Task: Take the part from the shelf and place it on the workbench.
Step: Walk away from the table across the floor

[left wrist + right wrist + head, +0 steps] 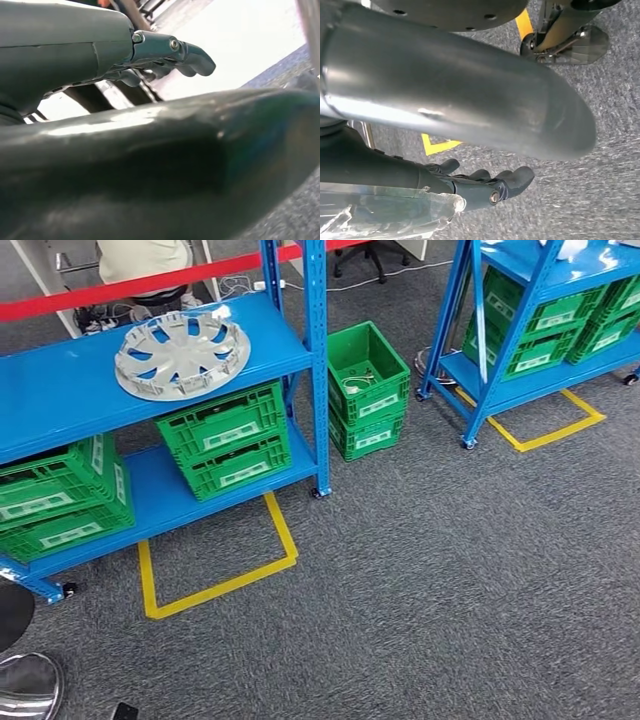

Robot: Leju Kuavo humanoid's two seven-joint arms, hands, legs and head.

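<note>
The part, a silver wheel cover (183, 354), lies flat on the top board of the blue shelf (60, 395) at the upper left of the head view. In the left wrist view my left hand (166, 50) hangs with its thick thumb in front and its dark fingers stretched out, holding nothing. In the right wrist view my right hand (486, 185) hangs over the grey carpet, fingers loosely extended and holding nothing. Both hands are well away from the wheel cover.
Green crates (226, 440) fill the shelf's lower board, and two stacked crates (366, 390) stand on the carpet beside its post. A second blue shelf (543, 330) with crates stands at the right. Yellow tape (219, 585) marks the floor. A person (143, 258) sits behind a red bar (151, 282).
</note>
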